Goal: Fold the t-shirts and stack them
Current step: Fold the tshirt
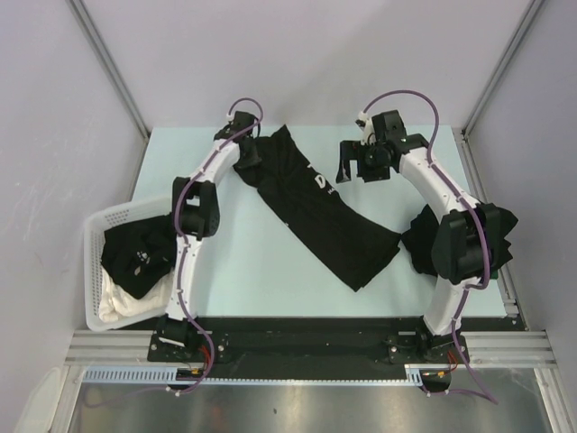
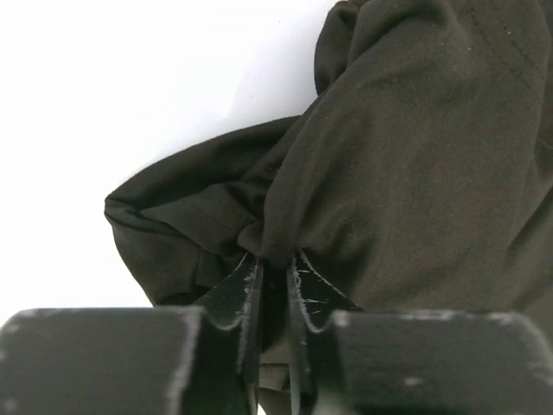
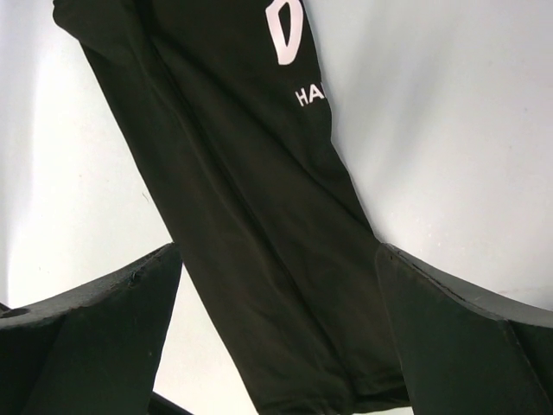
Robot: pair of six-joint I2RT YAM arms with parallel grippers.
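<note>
Black cotton: one folded t-shirt [image 1: 325, 221] lies flat on the pale table [image 1: 243, 262] as a long band. It runs from 11 o'clock on the table to about 5 o'clock in the top view. White lettering [image 1: 323, 185] shows on its upper half.

Left gripper [image 1: 245, 165]: positioned at the 11 o'clock end of the band. In the left wrist view the left gripper [image 2: 272, 281] has its jaws almost together, with a bunch of the shirt's fabric pinched between the tips.

Right gripper [image 1: 356, 167]: positioned at 1 o'clock, just beside the band, jaws spread wide and holding nothing. In the right wrist view the band passes below the gap.

A heap of black t-shirts [image 1: 419, 244] lies at 4 o'clock, partly hidden by the right arm. A white lattice basket [image 1: 93, 236] stands at 8 o'clock, holding a crumpled black t-shirt [image 1: 135, 253] on a white cloth [image 1: 122, 302].
</note>
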